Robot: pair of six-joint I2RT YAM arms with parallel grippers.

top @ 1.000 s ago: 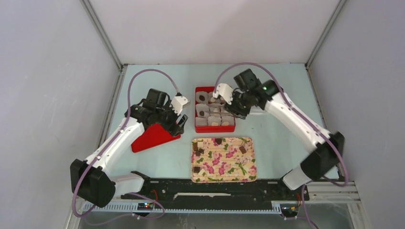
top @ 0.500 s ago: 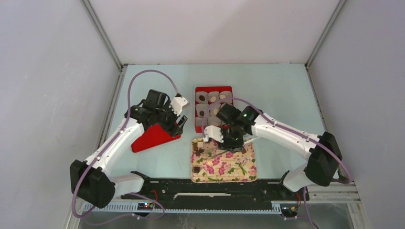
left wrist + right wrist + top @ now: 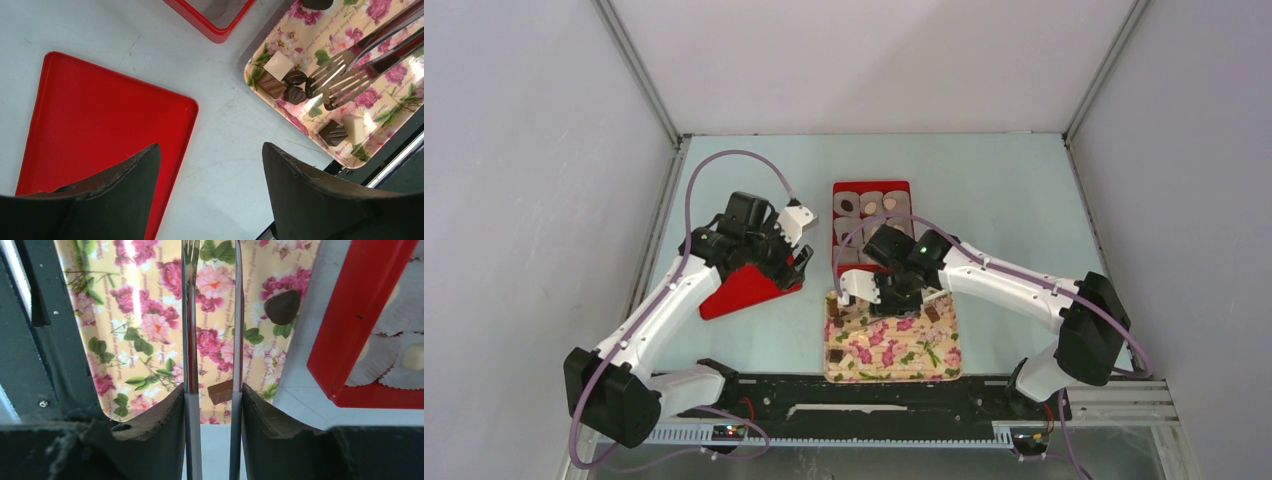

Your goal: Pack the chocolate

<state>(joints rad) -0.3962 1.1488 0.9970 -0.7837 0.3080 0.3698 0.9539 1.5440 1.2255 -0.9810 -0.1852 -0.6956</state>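
- Chocolate [image 3: 295, 93] lies in two places: loose pieces on the flowered tray [image 3: 894, 352] at 6 o'clock on the table [image 3: 225, 125], and a few pieces already sitting in the paper cups [image 3: 395, 365] of the red box [image 3: 871, 184], at 12 o'clock from the tray.
- In the top view a tight cluster fills the tray's 10 o'clock corner. It is a white square [image 3: 278, 65], a brown block [image 3: 270, 85] and two dark rounded pieces, touching or nearly so. More pieces lie toward 8 and 2 o'clock.
- Metal tongs [image 3: 345, 75] reach in with their forked tips just beside the dark rounded pieces. I cannot tell whether they touch.
- Right gripper [image 3: 212, 390] is clamped on the two arms of the tongs and squeezes them partway together.
- Left gripper [image 3: 210, 150] is spread wide and holds nothing. It hovers over bare table at 9 o'clock from the tray, beside the red lid [image 3: 100, 130].
- The step in hand looks like taking one piece from the cluster.
- To do it well, pick the outermost dark round and set one tine-head on each side of it. Lower close to the tray and squeeze slowly.
- The neighbours are crowded, so a wide approach may nudge them or catch two at once. A rounded piece may also squirt out under a hard pinch.
- Lift straight up, then carry it toward 12 o'clock to a cup with no piece in it.
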